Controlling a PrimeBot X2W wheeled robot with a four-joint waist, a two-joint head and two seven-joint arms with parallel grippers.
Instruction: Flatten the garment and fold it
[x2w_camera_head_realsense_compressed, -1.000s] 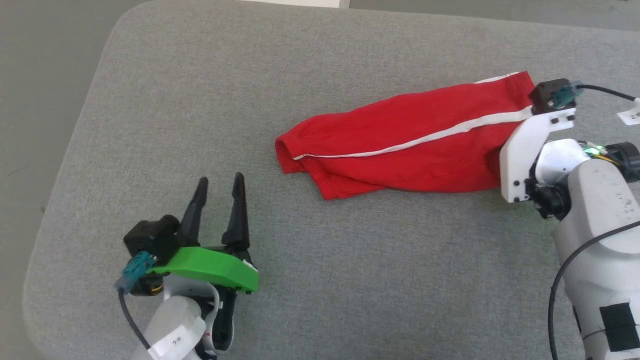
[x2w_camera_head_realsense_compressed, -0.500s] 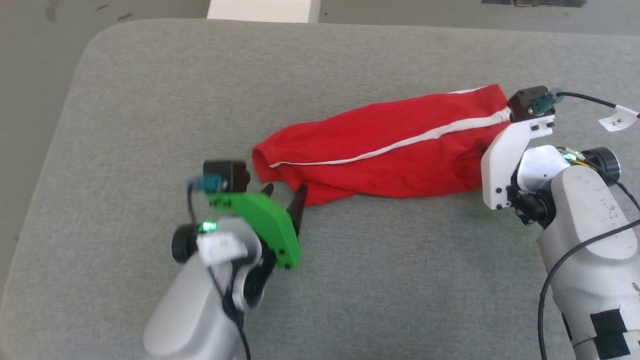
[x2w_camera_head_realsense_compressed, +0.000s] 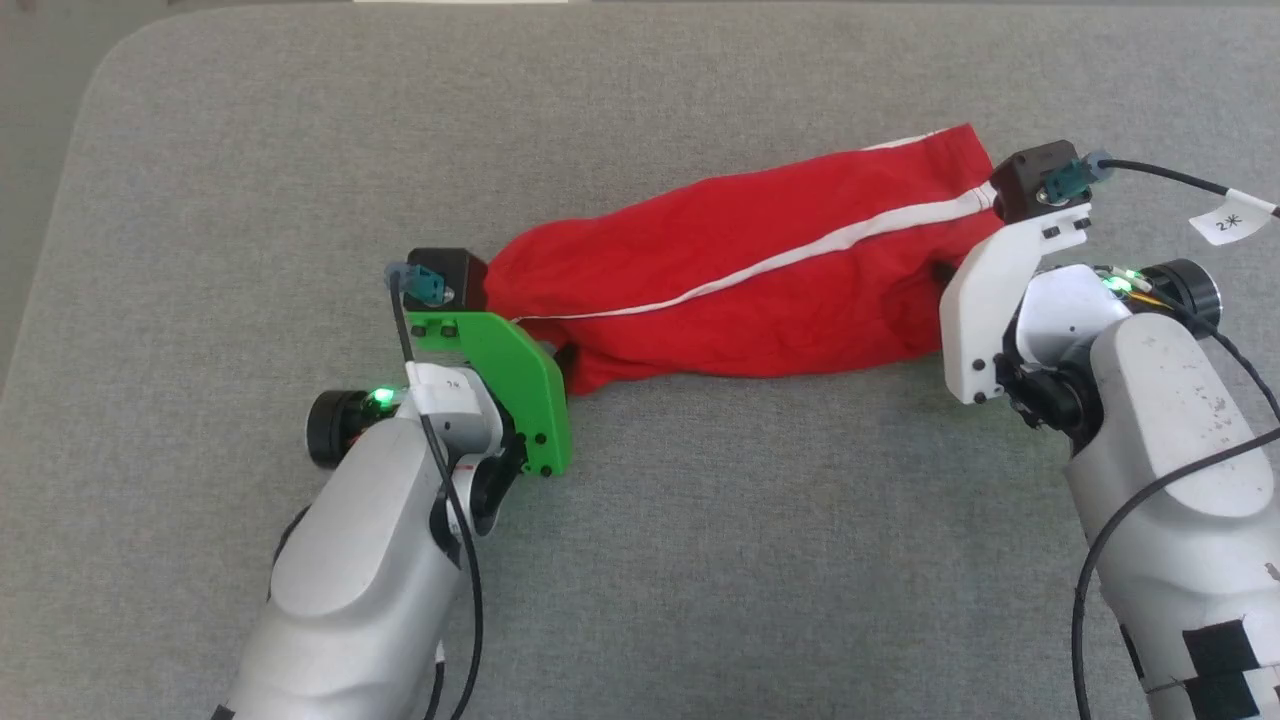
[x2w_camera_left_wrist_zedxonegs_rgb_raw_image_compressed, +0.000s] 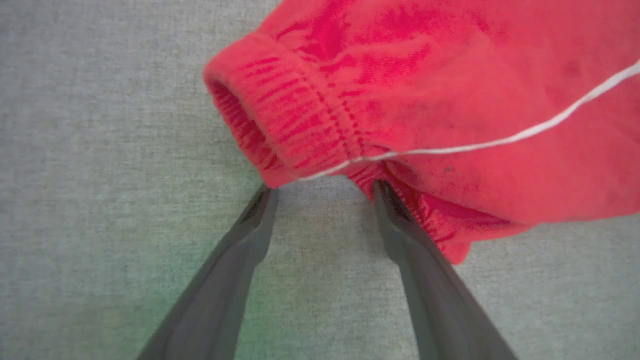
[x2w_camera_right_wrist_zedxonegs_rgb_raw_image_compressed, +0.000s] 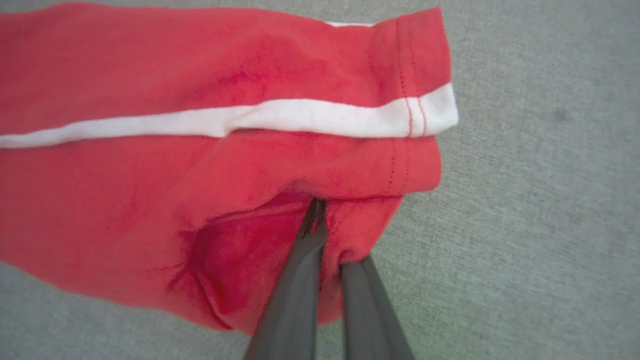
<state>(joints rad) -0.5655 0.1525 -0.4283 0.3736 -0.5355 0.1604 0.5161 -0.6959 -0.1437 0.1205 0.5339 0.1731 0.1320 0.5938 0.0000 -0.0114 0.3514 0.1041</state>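
We see right pincer (x2w_camera_right_wrist_zedxonegs_rgb_raw_image_compressed: 316, 210) clamped on shorts (x2w_camera_head_realsense_compressed: 720, 240) hem (x2w_camera_right_wrist_zedxonegs_rgb_raw_image_compressed: 400, 165); left pincer (x2w_camera_left_wrist_zedxonegs_rgb_raw_image_compressed: 324, 189) spread wide, waistband (x2w_camera_left_wrist_zedxonegs_rgb_raw_image_compressed: 280, 125) right at its tips.

Bright, even diffuse light, no glare. Soft thin shadow along the near edge of the garment (x2w_camera_head_realsense_compressed: 760, 270). Green status LED (x2w_camera_head_realsense_compressed: 380, 397) tints the grey surface (x2w_camera_left_wrist_zedxonegs_rgb_raw_image_compressed: 100, 225) in the left wrist view. Wrist views are soft: left gripper (x2w_camera_left_wrist_zedxonegs_rgb_raw_image_compressed: 324, 187) fingers (x2w_camera_left_wrist_zedxonegs_rgb_raw_image_compressed: 427, 290) blur near the lens, red oversaturated, weave smeared at the edges.

surface: grey woven-fabric top (x2w_camera_head_realsense_compressed: 720, 600), rounded corner | floor (x2w_camera_head_realsense_compressed: 25, 120): dull grey-beige | light: even
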